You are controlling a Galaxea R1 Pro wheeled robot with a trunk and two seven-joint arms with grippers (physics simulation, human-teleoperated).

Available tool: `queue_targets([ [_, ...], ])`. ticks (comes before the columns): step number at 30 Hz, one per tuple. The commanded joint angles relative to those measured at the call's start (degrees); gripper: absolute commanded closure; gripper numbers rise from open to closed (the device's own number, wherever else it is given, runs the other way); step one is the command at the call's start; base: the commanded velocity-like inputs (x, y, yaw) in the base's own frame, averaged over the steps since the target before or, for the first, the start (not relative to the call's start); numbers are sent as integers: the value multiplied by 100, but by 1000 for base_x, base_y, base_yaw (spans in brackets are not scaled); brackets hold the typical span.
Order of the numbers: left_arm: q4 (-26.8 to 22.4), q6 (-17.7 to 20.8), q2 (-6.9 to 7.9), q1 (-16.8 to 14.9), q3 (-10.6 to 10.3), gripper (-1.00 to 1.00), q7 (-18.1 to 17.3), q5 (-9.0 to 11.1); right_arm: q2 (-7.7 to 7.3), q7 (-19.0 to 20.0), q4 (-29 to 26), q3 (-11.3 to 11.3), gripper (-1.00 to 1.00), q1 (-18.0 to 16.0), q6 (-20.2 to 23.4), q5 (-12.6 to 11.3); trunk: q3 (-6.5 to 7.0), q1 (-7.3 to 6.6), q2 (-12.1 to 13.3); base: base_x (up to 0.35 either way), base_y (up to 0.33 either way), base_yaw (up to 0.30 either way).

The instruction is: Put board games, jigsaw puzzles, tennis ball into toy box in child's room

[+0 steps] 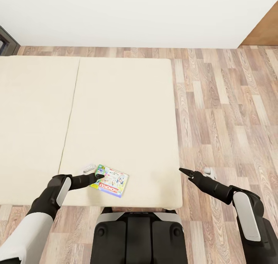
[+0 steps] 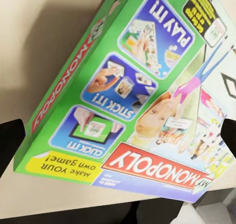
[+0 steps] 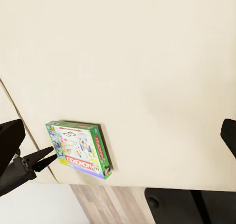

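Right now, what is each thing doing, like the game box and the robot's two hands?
Monopoly board game: lying flat on the bed, near its front edge, lid closed.
Left gripper: at the game's edge, jaws apparently straddling the box; grip unclear.
Right gripper: hanging past the bed's corner, holding nothing.
Bed: cream top, otherwise bare.

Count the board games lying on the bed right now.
1. A green Monopoly box lies near the bed's front edge, at the tips of the left pincer. The task mentions two on the bed; the other is not visible here.
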Motion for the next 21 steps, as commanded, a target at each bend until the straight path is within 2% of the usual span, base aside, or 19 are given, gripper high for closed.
queue_targets([
  [1, -4, 40, 0, -2, 15, -100, -17, 5, -1, 58, 0, -9, -100, -3, 26, 54, -6, 3, -9, 0, 0, 0],
  [21, -4, 43, 5, -2, 15, -100, -24, 14, -8, 76, -10, -4, -100, -3, 37, 58, -6, 3, -9, 0, 0, 0],
])
